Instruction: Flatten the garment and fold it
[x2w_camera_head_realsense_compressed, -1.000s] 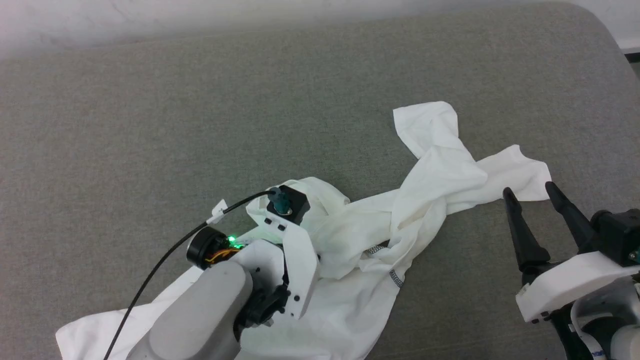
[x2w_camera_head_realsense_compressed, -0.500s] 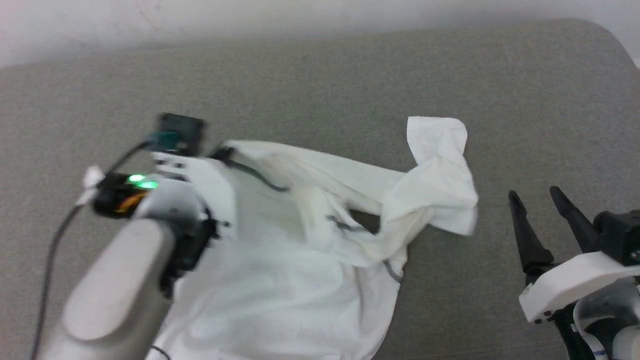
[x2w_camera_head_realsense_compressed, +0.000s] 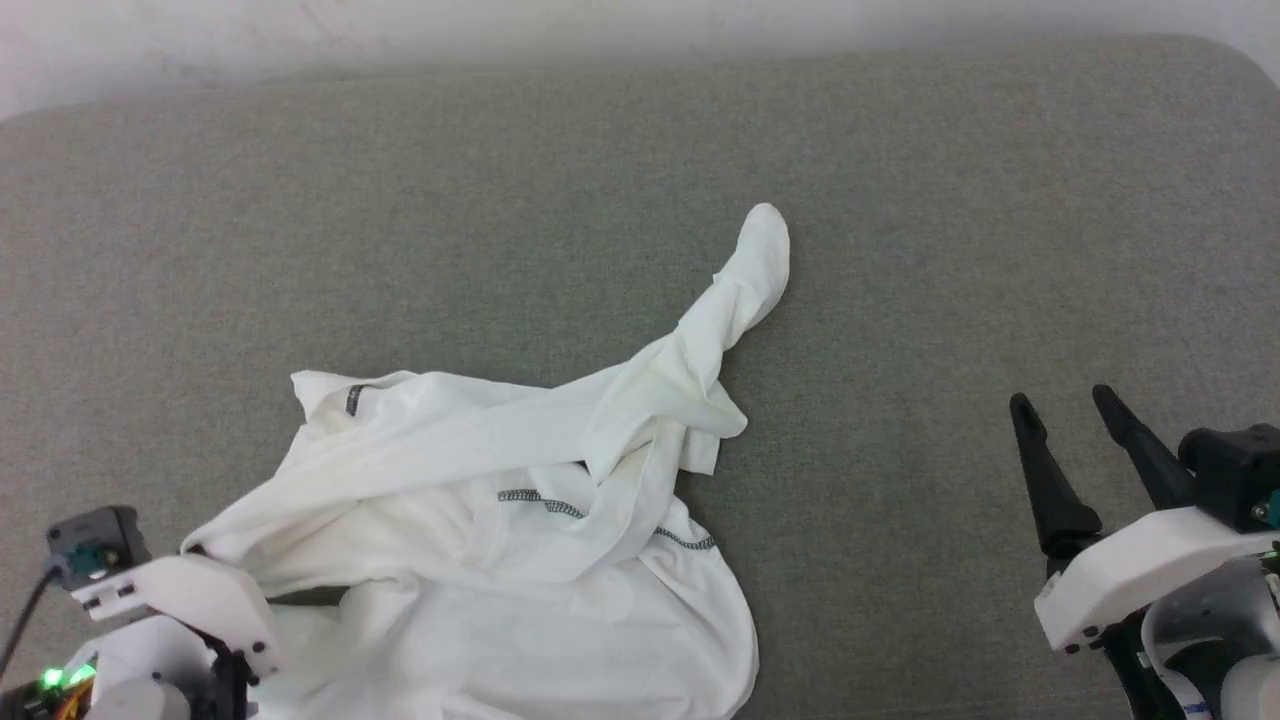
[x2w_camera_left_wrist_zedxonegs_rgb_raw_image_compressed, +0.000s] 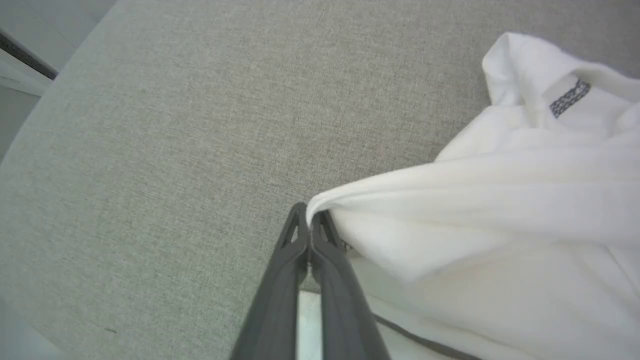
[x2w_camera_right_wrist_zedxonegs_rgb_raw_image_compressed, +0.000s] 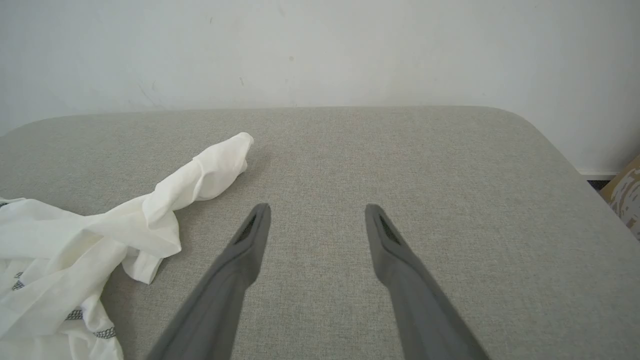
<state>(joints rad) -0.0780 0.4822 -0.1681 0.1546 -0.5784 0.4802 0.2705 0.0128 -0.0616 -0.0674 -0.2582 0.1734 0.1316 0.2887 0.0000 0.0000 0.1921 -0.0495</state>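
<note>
My left wrist view is showing what the head view is hiding: my left jaws are pressing together on a fold at the edge of the white long-sleeved shirt (x2w_camera_left_wrist_zedxonegs_rgb_raw_image_compressed: 475, 200). The cloth is passing between the two dark left fingers (x2w_camera_left_wrist_zedxonegs_rgb_raw_image_compressed: 285, 280) and stretching away from their tips. In the head view my pale left wrist housing (x2w_camera_head_realsense_compressed: 180, 595) is covering that pinch. There the shirt is lying crumpled at the lower left, grey zigzag stitching (x2w_camera_head_realsense_compressed: 540, 500) is crossing it, and one twisted sleeve (x2w_camera_head_realsense_compressed: 735, 290) is reaching up toward the middle. The right wrist view is adding a white wall (x2w_camera_right_wrist_zedxonegs_rgb_raw_image_compressed: 320, 50) behind. The shirt is resting on a grey fabric-covered surface (x2w_camera_head_realsense_compressed: 500, 200) with a rounded far corner, perhaps a cushion. My right jaws are hovering spread wide at the lower right, with the right fingers (x2w_camera_head_realsense_compressed: 1040, 480) pointing up, well apart from the shirt and gripping nothing.
</note>
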